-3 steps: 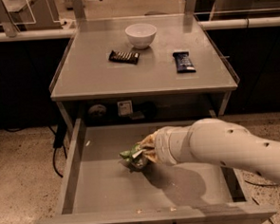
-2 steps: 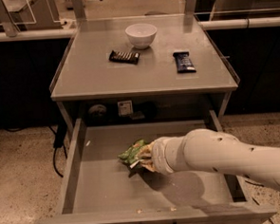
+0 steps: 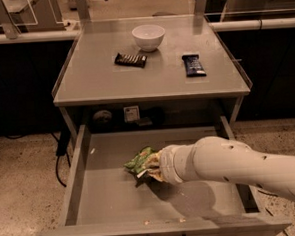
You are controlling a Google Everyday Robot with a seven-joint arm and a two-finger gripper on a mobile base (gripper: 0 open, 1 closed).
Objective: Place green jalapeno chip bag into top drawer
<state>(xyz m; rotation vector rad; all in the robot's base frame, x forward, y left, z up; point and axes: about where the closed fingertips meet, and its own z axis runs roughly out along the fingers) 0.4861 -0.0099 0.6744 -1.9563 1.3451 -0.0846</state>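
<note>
Gripper: the gripper (image 3: 153, 167) is low inside the top drawer (image 3: 74, 184), mid-left; whether it is gripping cannot be told.
Bag: the green jalapeno chip bag (image 3: 139, 162) is crumpled at the gripper's tip, over the drawer floor.
Axis: roughly left-right, free end pointing left and slightly far.
Risk: if the crinkly film snags on the gripper, the bag could lift back out when the arm pulls away.
</note>
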